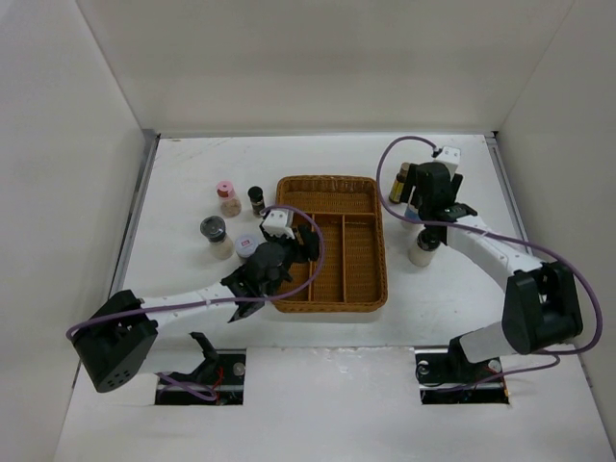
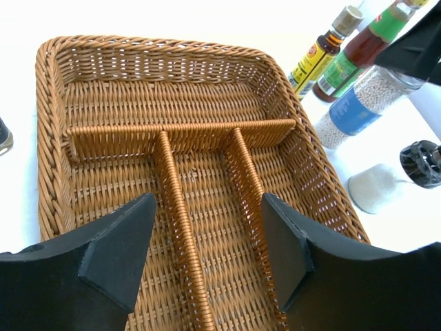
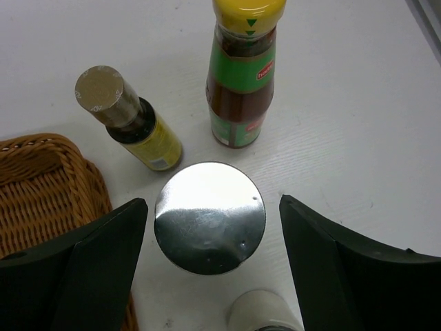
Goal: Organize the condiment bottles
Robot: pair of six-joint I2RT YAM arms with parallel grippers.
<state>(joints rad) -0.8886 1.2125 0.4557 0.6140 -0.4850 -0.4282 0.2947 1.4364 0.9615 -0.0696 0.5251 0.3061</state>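
1. Right gripper hangs with its fingers spread wide on either side of a silver-lid jar, a gap showing on both sides and neither finger touching it.
2. Just ahead of those fingers stands a yellow-cap bottle with a green label and dark red sauce.
3. Ahead and toward the left finger, a tan-cap bottle with a yellow label stands near the jar.
4. Behind the jar, on the wrist side, a white jar stands on the table.
5. All four sit in a cluster on the table to the right of the wicker tray, whose corner lies beside the left finger.
6. Left gripper hovers above the tray's long compartments, its fingers moderately apart with only wicker dividers showing between them and nothing held.
7. To this gripper's left, outside the tray, a pale-lid jar stands closest.
8. Farther out on that side are a grey-cap jar, a dark bottle and a pink-cap jar, all upright on the table.
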